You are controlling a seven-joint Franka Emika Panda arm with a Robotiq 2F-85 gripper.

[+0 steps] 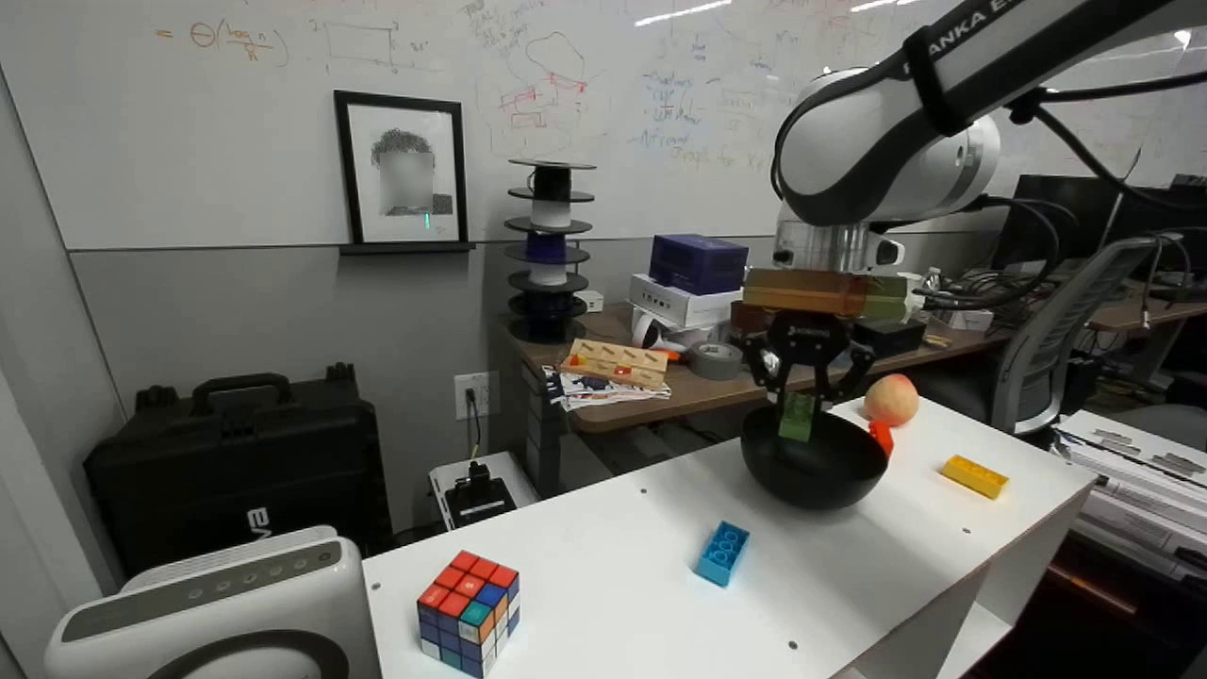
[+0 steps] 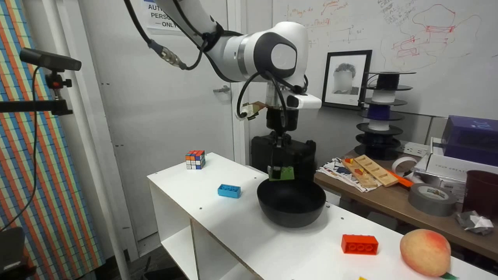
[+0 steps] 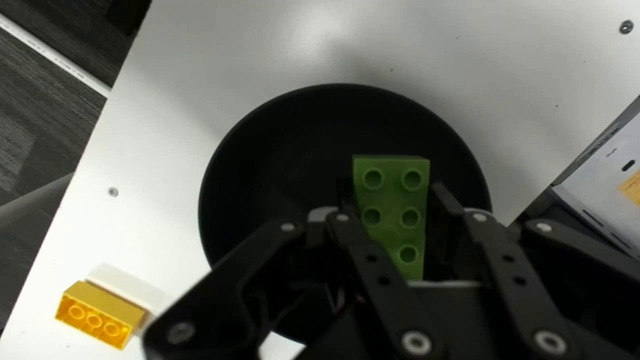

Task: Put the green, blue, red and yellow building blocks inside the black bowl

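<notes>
Wrist view: pincer (image 3: 394,200) clamped on the green block (image 3: 391,192), held over the black bowl (image 3: 280,145); height against the rim hard to judge.
Tabletop (image 1: 585,566): white; black bowl nearer the edge facing the desk (image 2: 389,197).
Blue block (image 1: 722,553): well in from the edges.
Red block (image 2: 360,244): near desk-facing edge, between black bowl and peach (image 2: 425,252).
Yellow block (image 1: 975,476): near right corner, in an exterior view.

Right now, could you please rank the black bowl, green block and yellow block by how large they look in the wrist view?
1. Black bowl
2. Green block, though being held closer may enlarge it
3. Yellow block
</notes>
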